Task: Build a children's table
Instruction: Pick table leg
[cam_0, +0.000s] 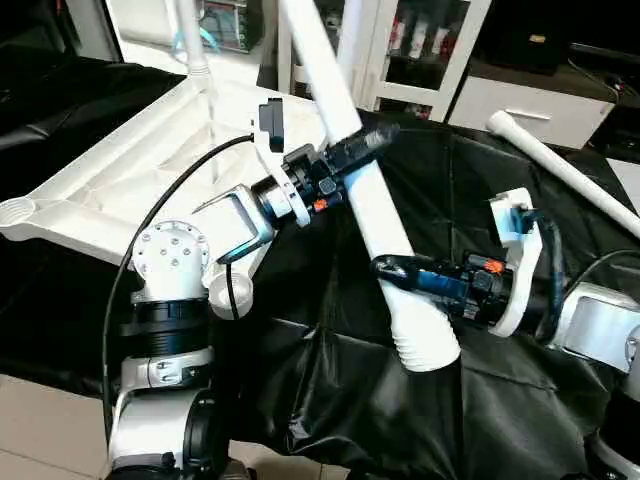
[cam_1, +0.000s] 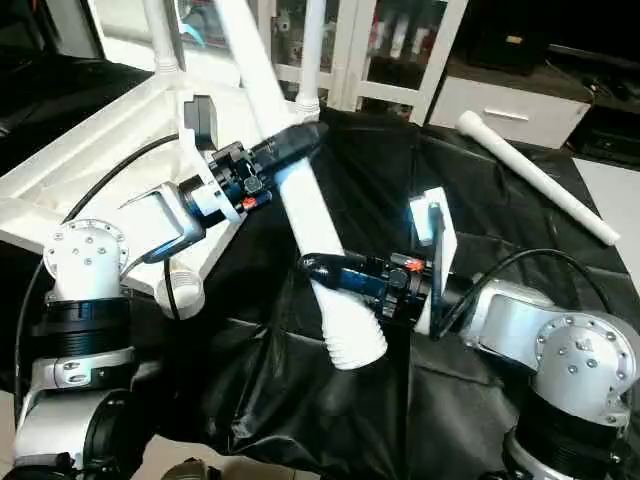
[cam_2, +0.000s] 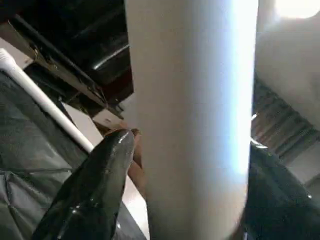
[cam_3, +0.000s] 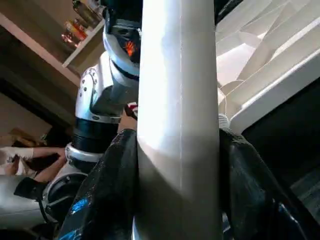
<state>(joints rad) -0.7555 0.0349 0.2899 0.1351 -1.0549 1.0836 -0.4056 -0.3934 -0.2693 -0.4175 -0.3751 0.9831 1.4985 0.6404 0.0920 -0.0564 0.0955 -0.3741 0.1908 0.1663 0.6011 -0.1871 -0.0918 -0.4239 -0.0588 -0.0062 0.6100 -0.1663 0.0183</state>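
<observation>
Cloth: black sheet (cam_0: 330, 390) draped over the desk, creased.
Behind: white glass-door cabinet (cam_0: 420, 45), bottles inside.
Floor: beige tiles (cam_0: 40, 420).

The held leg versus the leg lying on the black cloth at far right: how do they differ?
The held leg is lifted and steeply tilted, ribbed end lowest; the loose leg lies flat on the black cloth. The right gripper clamps the held leg, with the left gripper around it; nothing touches the loose leg. Both are white tubes.
</observation>
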